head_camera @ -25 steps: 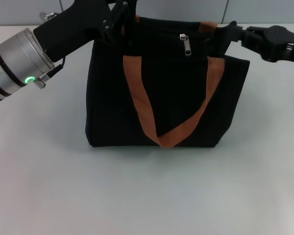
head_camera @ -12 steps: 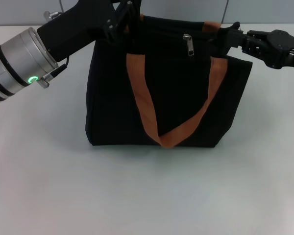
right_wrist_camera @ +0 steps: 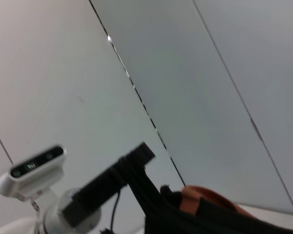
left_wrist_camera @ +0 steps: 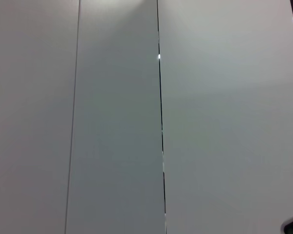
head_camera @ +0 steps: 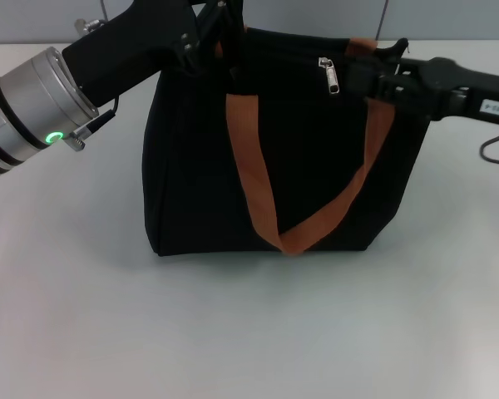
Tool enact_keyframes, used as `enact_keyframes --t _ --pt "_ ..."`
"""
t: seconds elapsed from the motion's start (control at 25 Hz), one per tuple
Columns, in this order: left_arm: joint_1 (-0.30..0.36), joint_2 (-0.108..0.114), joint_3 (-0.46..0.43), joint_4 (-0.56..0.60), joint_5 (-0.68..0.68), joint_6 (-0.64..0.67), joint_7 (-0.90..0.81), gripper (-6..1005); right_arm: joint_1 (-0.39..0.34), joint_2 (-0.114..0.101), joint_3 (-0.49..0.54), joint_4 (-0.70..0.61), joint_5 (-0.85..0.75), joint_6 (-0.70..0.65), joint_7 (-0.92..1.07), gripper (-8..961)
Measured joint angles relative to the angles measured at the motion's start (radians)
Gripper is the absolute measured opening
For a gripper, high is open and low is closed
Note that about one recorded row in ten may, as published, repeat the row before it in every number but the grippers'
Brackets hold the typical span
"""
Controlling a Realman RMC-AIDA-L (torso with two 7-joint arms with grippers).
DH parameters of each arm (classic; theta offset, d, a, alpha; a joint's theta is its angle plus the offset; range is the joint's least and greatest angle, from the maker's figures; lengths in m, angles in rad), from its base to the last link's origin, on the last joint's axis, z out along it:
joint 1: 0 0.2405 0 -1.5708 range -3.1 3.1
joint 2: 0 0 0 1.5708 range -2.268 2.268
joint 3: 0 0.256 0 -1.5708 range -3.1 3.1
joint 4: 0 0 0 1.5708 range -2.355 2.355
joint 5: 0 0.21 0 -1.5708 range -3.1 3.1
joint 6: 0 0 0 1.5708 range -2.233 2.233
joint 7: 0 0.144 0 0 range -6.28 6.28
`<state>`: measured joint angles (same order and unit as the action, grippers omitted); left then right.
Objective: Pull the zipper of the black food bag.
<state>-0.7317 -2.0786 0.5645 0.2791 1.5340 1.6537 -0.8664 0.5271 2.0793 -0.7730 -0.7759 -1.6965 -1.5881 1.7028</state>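
The black food bag (head_camera: 191, 166) stands upright in the middle of the table, with an orange-brown strap (head_camera: 254, 174) hanging down its front. The zipper (head_camera: 330, 76), a small silver pull tab, hangs at the top edge right of the middle. My left gripper (head_camera: 218, 35) is shut on the bag's top left corner. My right gripper (head_camera: 358, 79) reaches in from the right and sits right beside the zipper at the top right edge. The right wrist view shows the bag's top (right_wrist_camera: 219, 222), a strap (right_wrist_camera: 205, 200) and the left arm's gripper (right_wrist_camera: 136, 168) farther off.
The bag stands on a pale grey table (head_camera: 66, 299). A grey panelled wall (left_wrist_camera: 161, 122) rises behind. A cable loop (head_camera: 495, 154) hangs under my right arm at the right edge.
My right gripper has moved left and down along the bag's top edge, up to the zipper. The zipper pull and the bag's top have shifted slightly right. The left arm has hardly moved.
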Motion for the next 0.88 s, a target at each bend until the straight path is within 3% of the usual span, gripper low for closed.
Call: enact_keyframes --t 0.2,0.56,0.88 --pt "-0.007 0.0 0.0 -0.002 0.0 0.005 0.0 20 0.018 0.003 -0.081 0.015 0.007 0.075 -0.002 319" --pt "-0.012 -0.001 0.005 -0.005 0.0 0.006 -0.002 20 0.045 0.005 -0.098 0.05 0.009 0.132 -0.012 297" --pt "-0.012 -0.001 0.0 -0.005 0.0 0.002 -0.002 20 0.033 0.005 -0.097 0.039 0.01 0.123 -0.022 -4"
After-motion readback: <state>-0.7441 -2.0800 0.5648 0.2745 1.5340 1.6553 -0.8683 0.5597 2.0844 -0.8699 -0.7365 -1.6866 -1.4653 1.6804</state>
